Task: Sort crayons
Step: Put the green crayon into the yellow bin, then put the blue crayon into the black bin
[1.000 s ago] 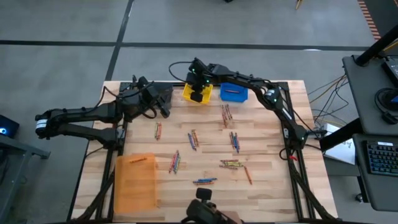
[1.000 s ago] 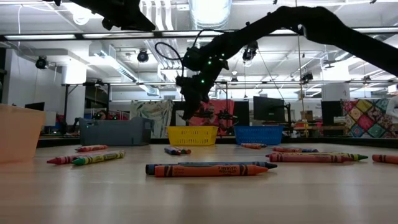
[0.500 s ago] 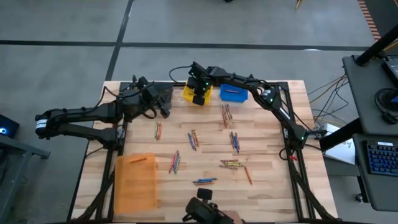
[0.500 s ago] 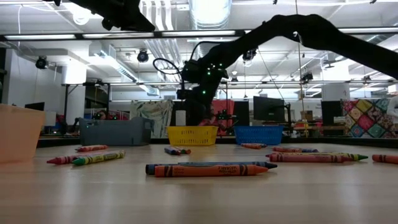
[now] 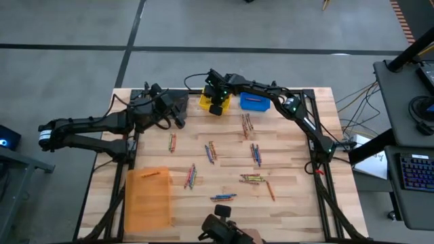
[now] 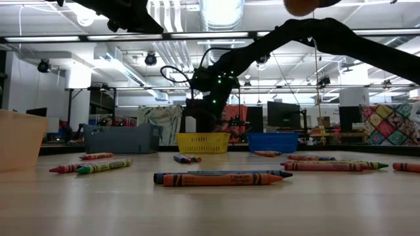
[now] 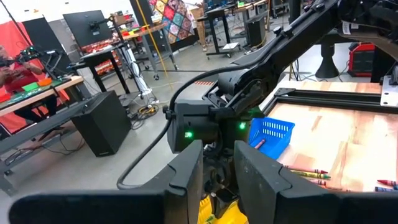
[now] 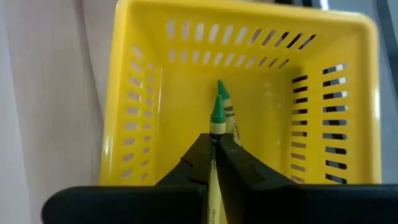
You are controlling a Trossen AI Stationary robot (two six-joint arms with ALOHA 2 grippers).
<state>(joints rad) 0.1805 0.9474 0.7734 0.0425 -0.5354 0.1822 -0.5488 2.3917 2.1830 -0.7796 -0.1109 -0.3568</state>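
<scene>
Right gripper (image 8: 214, 155), clamped on a yellow-green crayon (image 8: 216, 121) over the yellow basket (image 8: 134, 93), should release now without lowering further; left gripper (image 7: 217, 165) idles, its fingers apart.

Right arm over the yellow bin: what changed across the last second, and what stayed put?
The right hand came down toward the yellow bin and now hangs over its inside, still shut on a yellow-green crayon; nothing was let go. A second crayon already lies in the bin. The left hand stayed near the table's far left, and the loose crayons on the table did not move.
</scene>
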